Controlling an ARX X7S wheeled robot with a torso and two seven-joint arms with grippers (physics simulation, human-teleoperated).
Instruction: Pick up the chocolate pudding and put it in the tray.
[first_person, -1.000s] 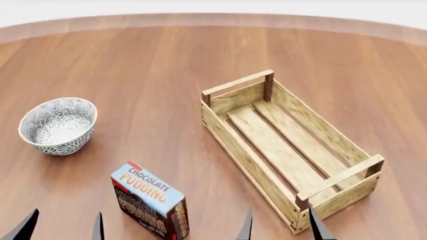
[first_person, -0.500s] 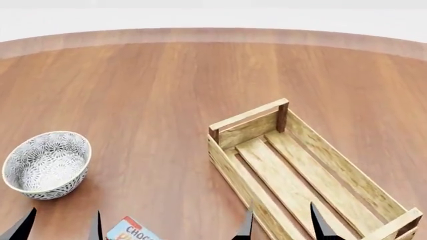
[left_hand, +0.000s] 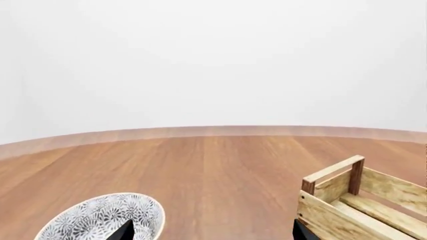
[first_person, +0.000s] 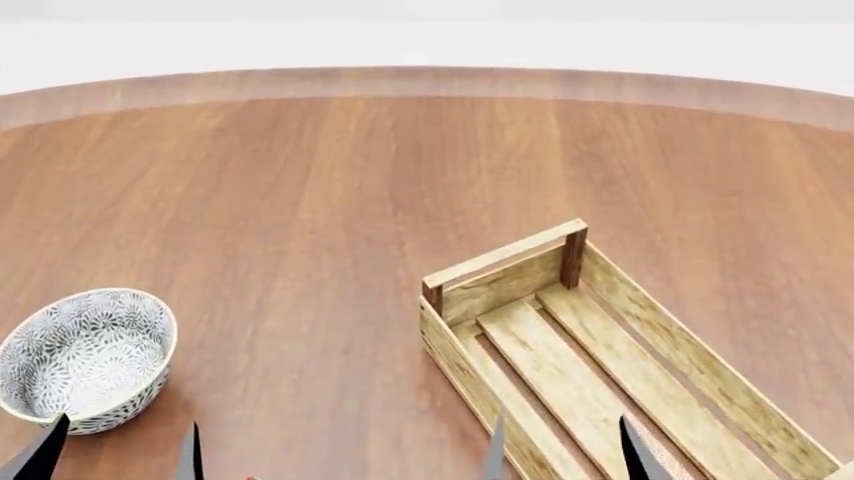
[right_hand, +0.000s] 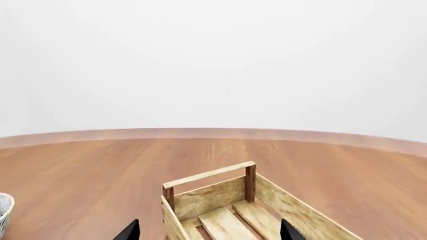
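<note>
Item 1, near left: grey-white patterned bowl (first_person: 84, 360), upright on the wooden table (first_person: 320, 200), its pale inside facing up. It also shows at the near edge of the left wrist view (left_hand: 107, 220).

Item 2, near edge, left: left gripper (first_person: 120, 455). Only two dark fingertips (first_person: 47, 452) show, spread well apart with nothing between them; jaws released. The left tip stands just in front of the bowl's near rim.

Item 3, near edge, just right of the left fingertips: chocolate pudding. Only a faint reddish speck shows at the frame's near border; the box itself is out of view, and its exact place cannot be told.

Item 4, near edge, right of centre: right gripper (first_person: 561, 455). Two dark fingertips (first_person: 635, 455) spread apart, holding nothing; jaws released. They overlap the tray's near part in the head view.

Item 5, right: tray (first_person: 514, 280), a light-wood slatted crate running from centre toward the near right, its far end rail raised between dark corner posts. Inside, bare slats. It stands well apart from the bowl.
</note>
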